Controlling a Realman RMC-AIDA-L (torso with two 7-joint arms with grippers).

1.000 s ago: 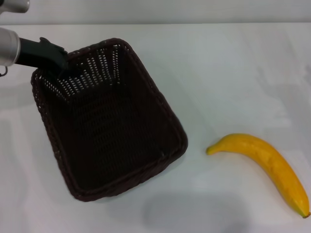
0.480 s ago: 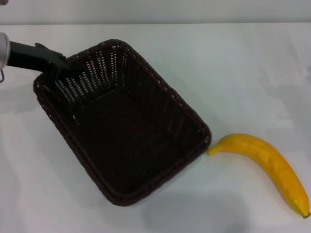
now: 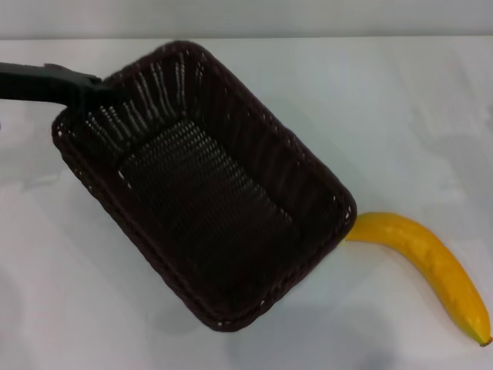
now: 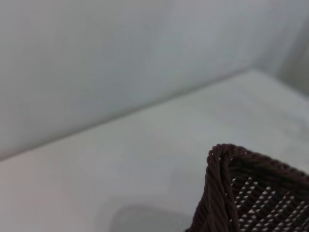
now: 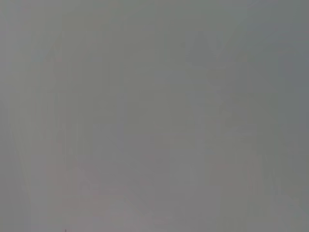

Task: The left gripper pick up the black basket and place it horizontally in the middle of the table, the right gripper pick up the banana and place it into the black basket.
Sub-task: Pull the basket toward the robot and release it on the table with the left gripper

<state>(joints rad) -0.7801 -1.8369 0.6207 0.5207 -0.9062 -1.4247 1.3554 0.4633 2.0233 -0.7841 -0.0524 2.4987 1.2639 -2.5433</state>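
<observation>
- My left claw (image 3: 98, 94) pinches the basket (image 3: 204, 185) by its far left corner rim.
- The basket hangs tilted over the table (image 3: 400, 116), long axis diagonal, not yet horizontal.
- Its near right corner hides the tip of the banana (image 3: 431, 266); my right claw is unseen.

The black basket (image 3: 208, 193), dark woven wicker with a braided rim, sits diagonally, tilted, open side up. The yellow curved banana (image 3: 427, 266) lies on the white table (image 3: 400, 116), its stem end against the basket's right corner.
</observation>
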